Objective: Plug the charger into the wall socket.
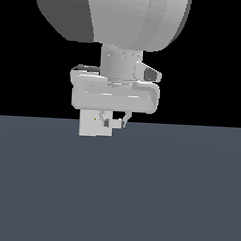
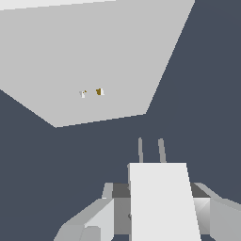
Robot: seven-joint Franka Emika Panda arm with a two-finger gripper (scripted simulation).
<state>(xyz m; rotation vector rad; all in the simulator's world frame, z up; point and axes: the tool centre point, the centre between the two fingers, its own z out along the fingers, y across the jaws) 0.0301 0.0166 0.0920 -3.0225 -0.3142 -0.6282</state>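
My claw (image 1: 114, 123) is pale grey with darker grey pads. The charger (image 2: 162, 202) I hold is plain off-white, its two prongs (image 2: 150, 150) grey. The wall socket (image 2: 94, 56) is off-white, with one whitish and one yellowish-brown dot at its centre. Beneath the socket, the floor (image 1: 138, 193) is flat slate blue-grey.

The wall socket (image 2: 94, 61) looks like a flat, matt off-white plate, smooth and without texture; of its two tiny centre marks, one is yellowish like brass and the other pale. The charger (image 2: 162, 202) has the same plain, matt off-white finish, like smooth plastic, and its two thin prongs (image 2: 150, 150) are dull grey. The hand (image 1: 114, 123) and arm housing (image 1: 114, 94) appear as smooth light-grey plastic with a soft sheen. The surface (image 1: 116, 192) is uniform, matt slate grey.
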